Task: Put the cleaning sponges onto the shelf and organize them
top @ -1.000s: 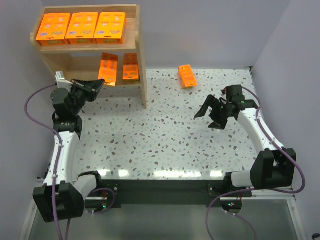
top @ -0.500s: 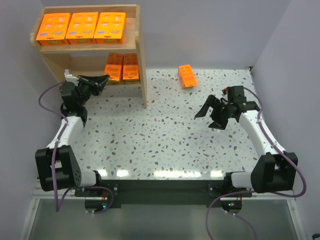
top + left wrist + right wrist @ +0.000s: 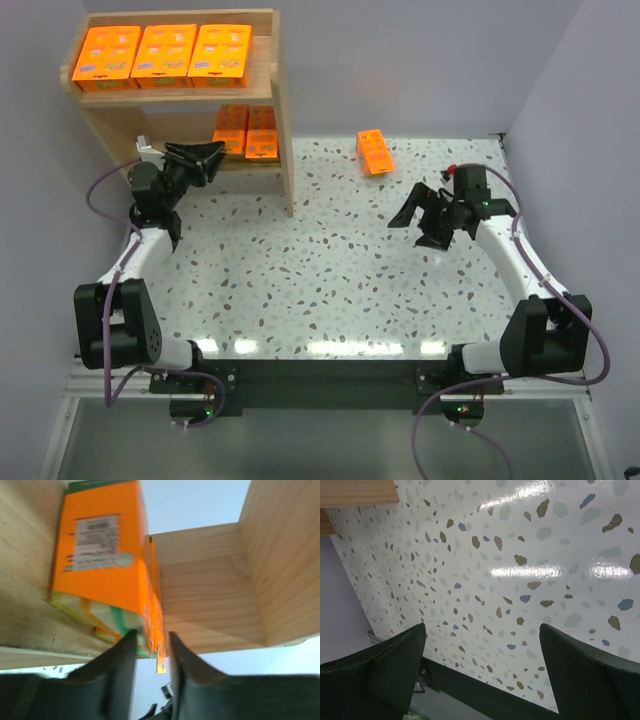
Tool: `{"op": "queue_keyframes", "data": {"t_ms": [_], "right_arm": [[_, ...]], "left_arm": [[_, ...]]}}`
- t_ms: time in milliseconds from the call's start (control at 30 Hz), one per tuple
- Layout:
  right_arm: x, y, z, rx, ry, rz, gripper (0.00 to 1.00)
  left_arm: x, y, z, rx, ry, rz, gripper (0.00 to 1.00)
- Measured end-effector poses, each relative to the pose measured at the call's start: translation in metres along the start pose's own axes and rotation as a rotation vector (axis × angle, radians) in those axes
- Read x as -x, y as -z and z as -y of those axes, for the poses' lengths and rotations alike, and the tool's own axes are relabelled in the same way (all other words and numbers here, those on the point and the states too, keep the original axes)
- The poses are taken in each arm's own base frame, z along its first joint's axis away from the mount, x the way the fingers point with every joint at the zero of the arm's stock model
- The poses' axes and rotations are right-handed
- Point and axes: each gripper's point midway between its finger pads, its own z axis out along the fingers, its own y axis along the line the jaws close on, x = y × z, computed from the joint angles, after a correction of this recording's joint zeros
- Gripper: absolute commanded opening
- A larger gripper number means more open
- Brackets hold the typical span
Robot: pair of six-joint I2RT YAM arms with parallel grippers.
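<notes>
Resting on the shelf's [image 3: 283, 120] lower tier, one of two cleaning sponges [image 3: 247, 132] is right in front of the left hand [image 3: 217, 155], fingers slightly apart; the right hand [image 3: 408, 230] is being held wide open, empty, over the desk [image 3: 330, 270].

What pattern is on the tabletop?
The tabletop is glossy white with scattered brown, blue and pale-green flecks; the right wrist view shows it best.

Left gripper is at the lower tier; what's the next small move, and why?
Probably draw the left gripper straight back out of the shelf: its jaws stand parted at the near edge of a sponge pack that rests on the lower tier beside another pack, so placing looks done. One last pack lies on the table.
</notes>
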Motion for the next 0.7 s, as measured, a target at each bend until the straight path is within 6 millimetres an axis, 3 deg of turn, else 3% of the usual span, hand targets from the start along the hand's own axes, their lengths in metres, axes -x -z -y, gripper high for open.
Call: {"op": "queue_keyframes", "data": {"t_ms": [67,133,300,467,567,700], "right_arm": [[0.008,-0.002,-0.003,0.004,0.017,0.011,0.99],[0.022,-0.004,-0.008,0.006,0.041,0.039,0.99],[0.084,-0.007,-0.027,-0.015,0.138,0.177,0.99],[0.149,-0.014,-0.037,-0.073,0.245,0.319,0.99],[0.177,-0.034,-0.035,-0.117,0.299,0.364,0.99],[0.204,-0.078,-0.030,-0.185,0.400,0.367,0.99]], "left_arm": [[-0.001,0.002,0.004,-0.009,0.000,-0.001,0.57],[-0.005,0.008,0.011,-0.019,-0.010,-0.004,0.64],[-0.015,0.034,0.043,-0.074,-0.068,-0.005,0.93],[-0.031,0.068,0.069,-0.109,-0.147,-0.017,0.99],[-0.042,0.091,0.077,-0.100,-0.211,-0.020,1.00],[-0.058,0.126,0.083,-0.075,-0.309,-0.022,1.00]]}}
